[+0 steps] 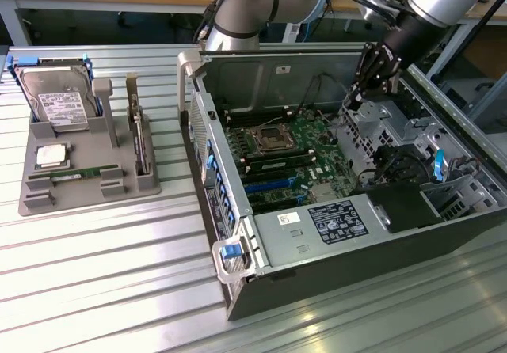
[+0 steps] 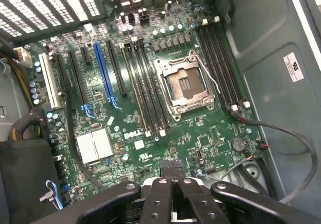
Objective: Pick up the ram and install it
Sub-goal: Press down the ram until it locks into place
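Note:
The ram [image 1: 77,175] is a thin green stick lying flat in a slot of the grey holder tray [image 1: 36,199], at the exterior view's left, far from the arm. My gripper [image 1: 352,96] hangs over the far right part of the open computer case [image 1: 317,278], above the motherboard [image 1: 285,159]. In the wrist view the black fingertips [image 2: 173,168] are pressed together with nothing between them, so the gripper is shut and holds nothing. Long dark memory slots [image 2: 148,91] run on either side of the bare processor socket [image 2: 184,86].
The tray also holds a hard drive [image 1: 55,100], a square silver processor chip [image 1: 51,155] and an upright green card with a metal bracket [image 1: 139,139]. Cables [image 2: 281,133] and the drive cage [image 1: 372,123] crowd the case near the gripper. Ribbed metal table [image 1: 103,282] surrounds everything.

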Robot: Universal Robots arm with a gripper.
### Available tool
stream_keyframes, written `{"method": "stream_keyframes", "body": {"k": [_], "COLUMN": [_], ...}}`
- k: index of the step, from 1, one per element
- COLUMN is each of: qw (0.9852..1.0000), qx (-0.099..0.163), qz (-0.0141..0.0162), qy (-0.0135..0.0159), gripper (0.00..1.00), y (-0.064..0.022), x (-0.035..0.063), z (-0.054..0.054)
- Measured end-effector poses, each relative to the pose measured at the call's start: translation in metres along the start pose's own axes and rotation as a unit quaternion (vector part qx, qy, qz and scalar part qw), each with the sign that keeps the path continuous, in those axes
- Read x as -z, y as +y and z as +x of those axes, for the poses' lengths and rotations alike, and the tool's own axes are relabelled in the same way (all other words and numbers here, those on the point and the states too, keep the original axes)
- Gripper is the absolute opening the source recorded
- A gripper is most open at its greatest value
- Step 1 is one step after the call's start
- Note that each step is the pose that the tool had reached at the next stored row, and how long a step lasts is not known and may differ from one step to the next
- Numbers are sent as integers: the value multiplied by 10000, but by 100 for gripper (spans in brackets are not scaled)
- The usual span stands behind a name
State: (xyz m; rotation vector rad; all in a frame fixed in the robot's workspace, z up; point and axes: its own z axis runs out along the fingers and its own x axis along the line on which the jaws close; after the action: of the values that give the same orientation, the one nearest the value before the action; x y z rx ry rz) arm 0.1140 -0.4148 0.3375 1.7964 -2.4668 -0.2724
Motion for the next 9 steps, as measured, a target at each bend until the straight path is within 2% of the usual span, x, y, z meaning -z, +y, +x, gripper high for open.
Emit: {"method": "stream_keyframes", "body": {"k": [3, 6, 9], "qw": [9998, 9995, 9987], "qx": [-182, -300, -493], "qz": [8, 13, 21], "qy": [-35, -58, -95], "gripper": [11, 11, 11], "y": [-1, -1, -1], "x": [-2, -3, -4], "z": [0, 0, 0]}}
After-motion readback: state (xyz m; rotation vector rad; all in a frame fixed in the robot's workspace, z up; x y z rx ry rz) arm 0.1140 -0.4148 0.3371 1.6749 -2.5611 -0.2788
